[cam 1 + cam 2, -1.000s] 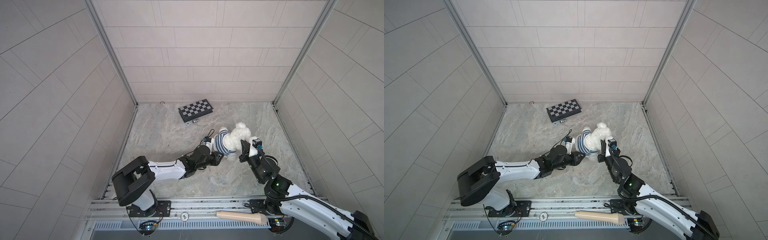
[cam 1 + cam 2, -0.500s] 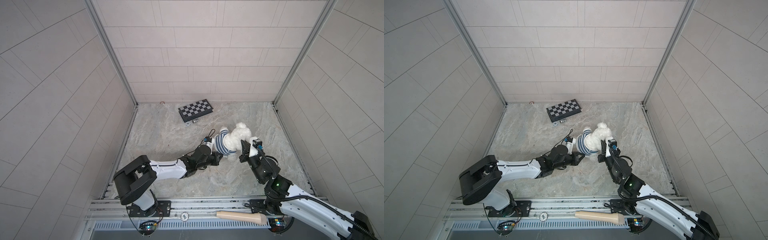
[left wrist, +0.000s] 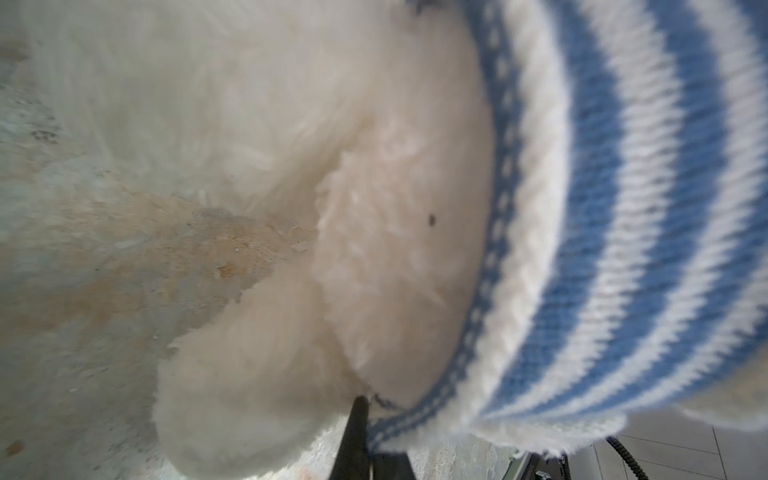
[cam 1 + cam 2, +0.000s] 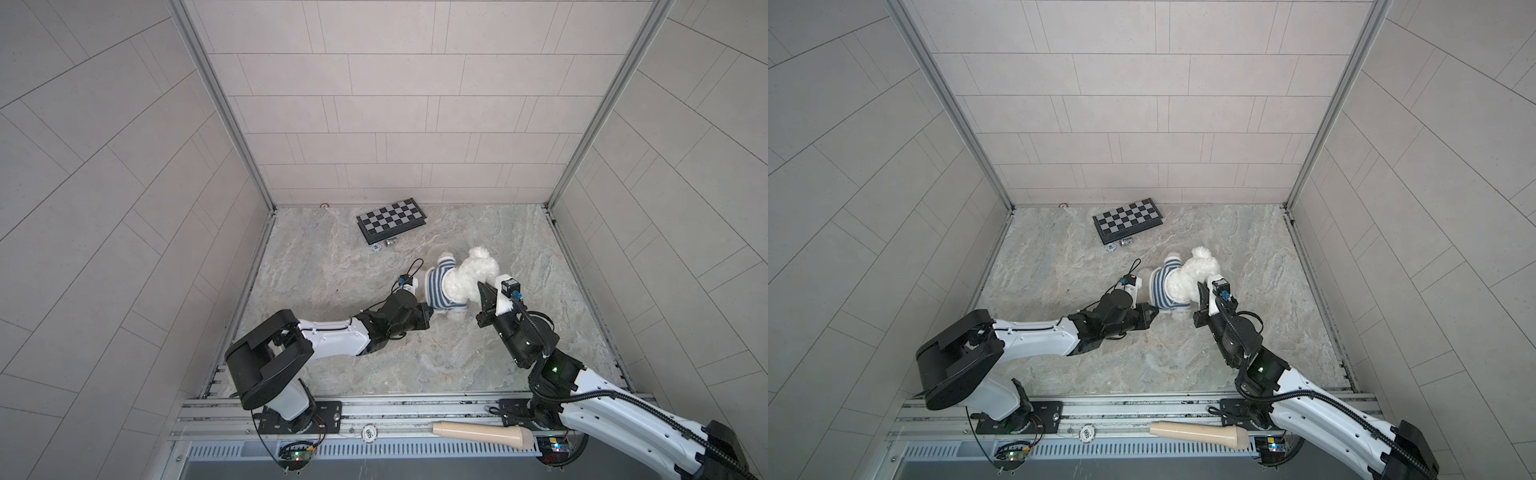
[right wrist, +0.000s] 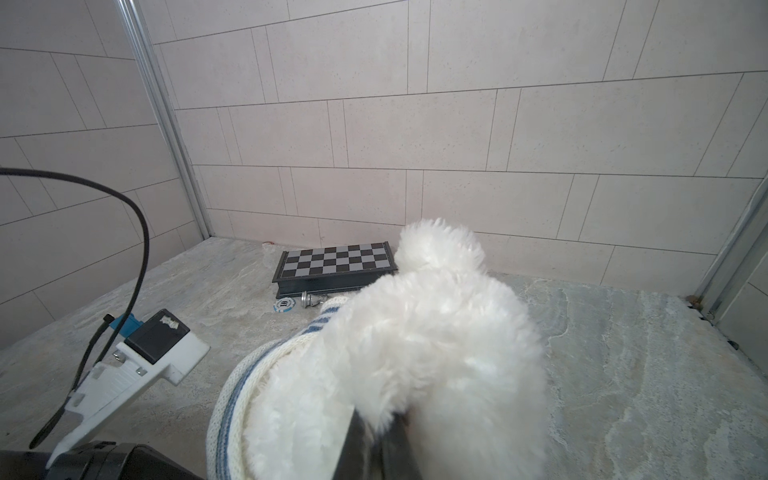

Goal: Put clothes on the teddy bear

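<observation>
We have the left gripper [image 3: 374,446] pinched together on the hem of the blue-and-white striped sweater [image 3: 623,208] (only the left wrist view shows the knit edge caught between the black fingers). The right gripper [image 5: 380,440] is clamped on the fluffy white fur of the teddy bear [image 5: 415,353]. Both top views place the bear between our two arms, right of the middle of the marbled, stone-look tabletop [image 4: 332,270], with the ribbed sweater around its body. The right wrist view adds what the top views leave tiny. Beyond the bear's round ear, a flat, folded chessboard [image 5: 336,262] sits near the back wall. A blue-and-white poker chip [image 5: 284,304] and a silvery chess piece [image 5: 311,298] lie just beside it.
</observation>
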